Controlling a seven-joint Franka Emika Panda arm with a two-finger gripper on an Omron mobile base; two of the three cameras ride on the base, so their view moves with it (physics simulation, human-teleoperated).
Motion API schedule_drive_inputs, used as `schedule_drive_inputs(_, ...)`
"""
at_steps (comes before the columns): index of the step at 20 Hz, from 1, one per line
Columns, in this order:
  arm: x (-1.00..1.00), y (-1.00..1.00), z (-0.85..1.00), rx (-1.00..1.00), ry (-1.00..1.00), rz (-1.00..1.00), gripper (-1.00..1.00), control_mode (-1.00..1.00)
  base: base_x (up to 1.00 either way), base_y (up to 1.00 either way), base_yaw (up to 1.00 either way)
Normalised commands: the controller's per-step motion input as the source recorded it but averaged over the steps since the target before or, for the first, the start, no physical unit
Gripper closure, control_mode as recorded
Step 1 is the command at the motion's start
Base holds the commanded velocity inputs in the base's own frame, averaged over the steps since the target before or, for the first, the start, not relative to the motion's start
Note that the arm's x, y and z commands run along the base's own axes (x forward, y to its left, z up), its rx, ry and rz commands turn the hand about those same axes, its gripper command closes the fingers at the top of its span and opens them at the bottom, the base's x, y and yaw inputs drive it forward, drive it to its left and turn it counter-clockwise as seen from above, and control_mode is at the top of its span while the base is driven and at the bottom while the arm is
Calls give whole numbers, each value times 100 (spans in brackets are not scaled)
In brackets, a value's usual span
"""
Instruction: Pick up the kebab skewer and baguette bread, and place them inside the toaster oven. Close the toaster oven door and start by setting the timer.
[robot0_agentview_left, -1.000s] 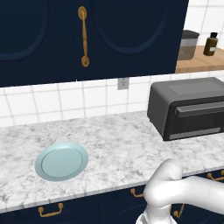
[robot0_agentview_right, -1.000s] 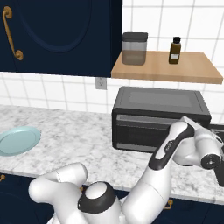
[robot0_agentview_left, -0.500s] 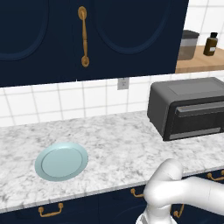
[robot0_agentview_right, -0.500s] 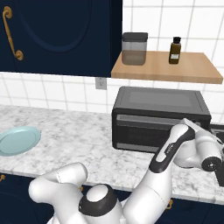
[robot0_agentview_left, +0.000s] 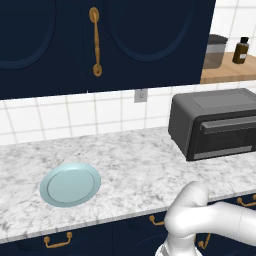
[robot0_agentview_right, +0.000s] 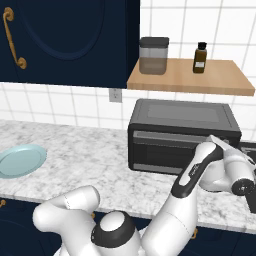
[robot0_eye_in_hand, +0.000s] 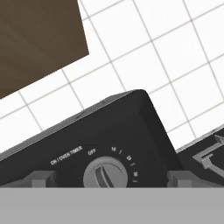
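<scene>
Oven (robot0_agentview_left: 215, 125) sat at right of left base view on the marble bench (robot0_agentview_left: 140, 165), door (robot0_agentview_right: 172, 150) shut. Pale blue plate (robot0_agentview_left: 70, 184) lay bare at lower left, well apart from oven. In hand view, tool (robot0_eye_in_hand: 106, 178) stood with fingertips (robot0_eye_in_hand: 41, 178) spread wide at bottom edge, holding nothing, either side of the timer knob (robot0_eye_in_hand: 105, 175). Jar (robot0_agentview_right: 153, 55) and bottle (robot0_agentview_right: 200, 57) stood on shelf (robot0_agentview_right: 220, 82) above.

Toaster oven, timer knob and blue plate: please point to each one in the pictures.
toaster oven (robot0_agentview_left: 200, 107): left base view, on its flat top.
timer knob (robot0_eye_in_hand: 105, 175): hand view, on the grey dial face.
blue plate (robot0_agentview_left: 55, 195): left base view, on its front rim.
</scene>
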Motion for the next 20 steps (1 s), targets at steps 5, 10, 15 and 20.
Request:
schedule_drive_inputs(5,0,0,0,0,0,0,-100,-100,0,0,0)
schedule_drive_inputs(10,0,0,0,0,0,0,100,-100,0,0,0)
schedule_drive_inputs(15,0,0,0,0,0,0,100,-100,0,0,0)
schedule_drive_inputs(20,0,0,0,0,0,0,100,-100,0,0,0)
